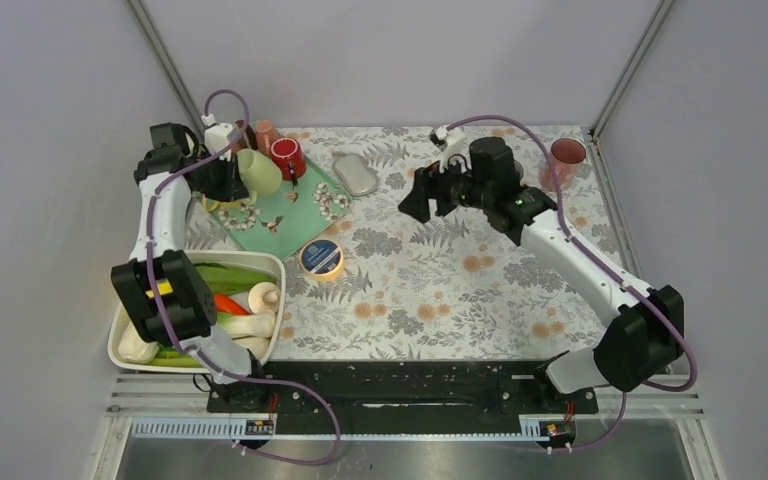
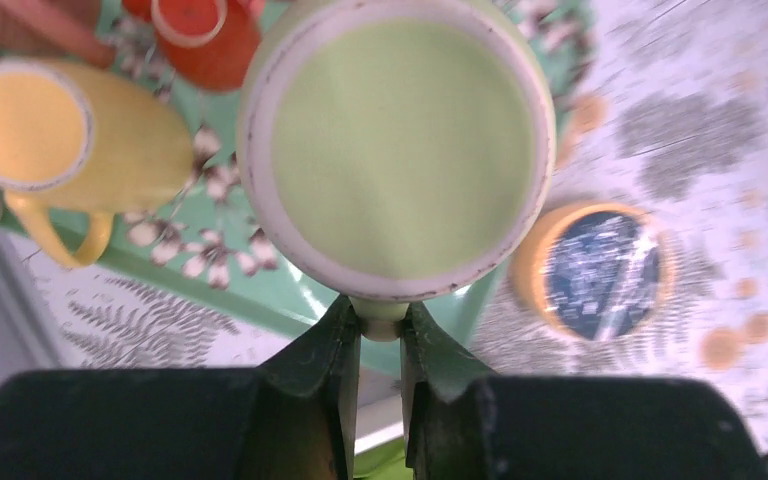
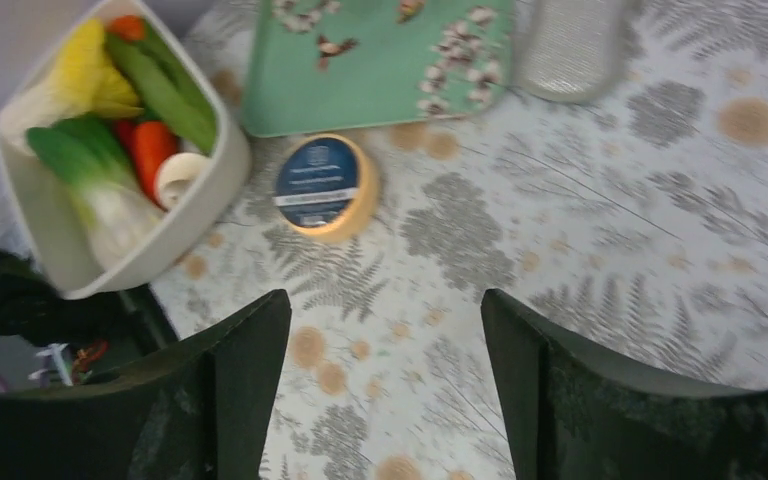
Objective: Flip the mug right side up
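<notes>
Green mug (image 2: 400,140) pinched at handle by left gripper (image 2: 380,318), jaws narrow. Roll wrist slowly, clear yellow mug (image 2: 130,150), pass green mug to right gripper. Right gripper (image 3: 385,330) wide, empty.

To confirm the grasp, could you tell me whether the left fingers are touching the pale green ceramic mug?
Touching. The left wrist view shows both left fingers closed on the handle of the pale green ceramic mug, no gap either side.

A round tin (image 3: 322,187) sits on the worktop (image 3: 600,260). A tub of vegetables (image 3: 216,188) lies left of the tin, a green tray (image 3: 360,88) just beyond it. The right pincer (image 3: 385,302) gapes wide near it.
</notes>
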Controlling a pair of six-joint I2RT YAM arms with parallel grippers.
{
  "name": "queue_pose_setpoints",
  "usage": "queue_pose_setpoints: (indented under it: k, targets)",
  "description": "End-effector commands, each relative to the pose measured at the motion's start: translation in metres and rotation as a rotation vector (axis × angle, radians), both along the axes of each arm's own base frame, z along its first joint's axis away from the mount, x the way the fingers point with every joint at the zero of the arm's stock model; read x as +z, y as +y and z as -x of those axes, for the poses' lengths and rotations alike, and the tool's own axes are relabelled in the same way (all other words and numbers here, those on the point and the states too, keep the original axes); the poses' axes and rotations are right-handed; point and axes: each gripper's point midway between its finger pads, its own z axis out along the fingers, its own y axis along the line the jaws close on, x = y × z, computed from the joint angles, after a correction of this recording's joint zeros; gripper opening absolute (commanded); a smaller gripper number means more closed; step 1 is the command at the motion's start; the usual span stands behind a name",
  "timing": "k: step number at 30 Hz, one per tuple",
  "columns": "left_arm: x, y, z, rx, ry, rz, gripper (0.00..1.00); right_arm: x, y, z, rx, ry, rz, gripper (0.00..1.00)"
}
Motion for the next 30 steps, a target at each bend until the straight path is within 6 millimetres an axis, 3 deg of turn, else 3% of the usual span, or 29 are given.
queue_pose_setpoints:
  k: [1,5,8,14,18,19,22,24,25,28,29,30]
  targets:
    - [0.089,-0.074,0.010,-0.150,-0.196,0.277,0.00,0.068,0.072,0.032,0.247,-0.100,-0.375,0.84]
    - [0.126,-0.134,0.046,-0.342,-0.228,0.405,0.00,0.089,0.101,0.038,0.319,-0.075,-0.586,0.85]
    - [0.149,-0.168,0.070,-0.443,-0.251,0.465,0.00,0.101,0.113,0.037,0.344,-0.024,-0.725,0.85]
    - [0.168,-0.218,0.108,-0.609,-0.210,0.571,0.00,0.119,0.123,0.035,0.381,-0.008,-0.868,0.84]
    - [0.163,-0.235,0.123,-0.673,-0.181,0.590,0.00,0.137,0.117,0.045,0.426,-0.043,-0.931,0.77]
    - [0.158,-0.240,0.126,-0.685,-0.164,0.594,0.00,0.142,0.115,0.048,0.432,-0.058,-0.945,0.70]
    - [0.145,-0.245,0.127,-0.692,-0.119,0.607,0.00,0.160,0.109,0.058,0.458,-0.099,-0.981,0.22]
    - [0.137,-0.242,0.124,-0.678,-0.107,0.580,0.00,0.163,0.103,0.063,0.455,-0.109,-0.978,0.01]
    - [0.133,-0.239,0.121,-0.672,-0.113,0.543,0.08,0.160,0.101,0.060,0.436,-0.111,-0.954,0.00]
    - [0.117,-0.218,0.110,-0.607,-0.127,0.398,0.86,0.135,0.088,0.048,0.315,-0.124,-0.802,0.00]
    - [0.112,-0.207,0.104,-0.569,-0.138,0.354,0.97,0.118,0.082,0.043,0.258,-0.131,-0.707,0.00]
    - [0.108,-0.195,0.098,-0.530,-0.149,0.313,0.99,0.103,0.075,0.038,0.197,-0.136,-0.601,0.00]
